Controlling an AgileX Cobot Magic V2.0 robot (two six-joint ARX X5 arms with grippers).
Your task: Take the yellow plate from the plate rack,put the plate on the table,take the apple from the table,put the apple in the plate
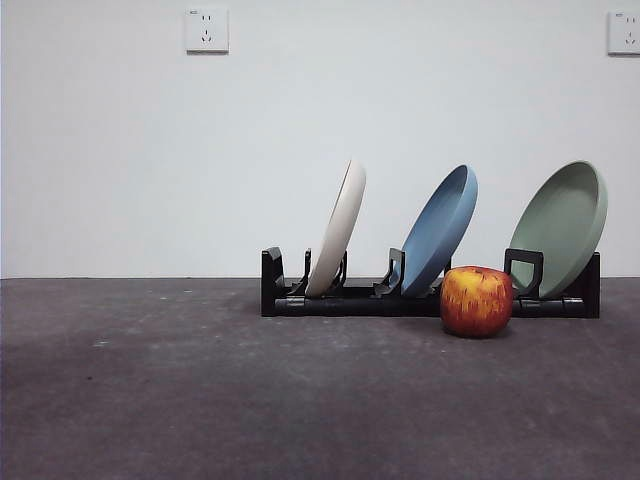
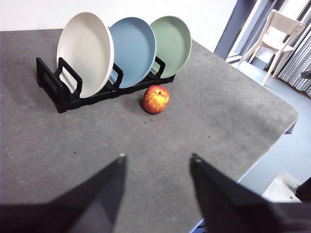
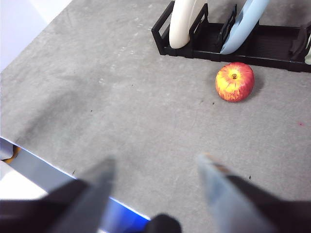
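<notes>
The cream yellow plate [image 1: 338,228] [image 2: 85,51] [image 3: 184,22] stands tilted in the leftmost slot of the black plate rack [image 1: 350,298] [image 2: 53,85] [image 3: 272,46]. The red and yellow apple [image 1: 476,301] [image 2: 156,99] [image 3: 235,81] rests on the dark grey table [image 1: 200,400] [image 2: 48,145] [image 3: 121,97] just in front of the rack. My left gripper [image 2: 156,158] is open above the table's near part, well short of the apple. My right gripper [image 3: 158,158] is open too, hovering near the table's edge. Neither arm shows in the front view.
A blue plate [image 1: 440,228] [image 2: 133,51] and a sage-green plate [image 1: 563,225] [image 2: 171,44] lean in the rack's other slots. The table's edge [image 2: 272,133] drops off toward a chair [image 2: 278,34]. Wall sockets [image 1: 206,30] sit on the white wall behind.
</notes>
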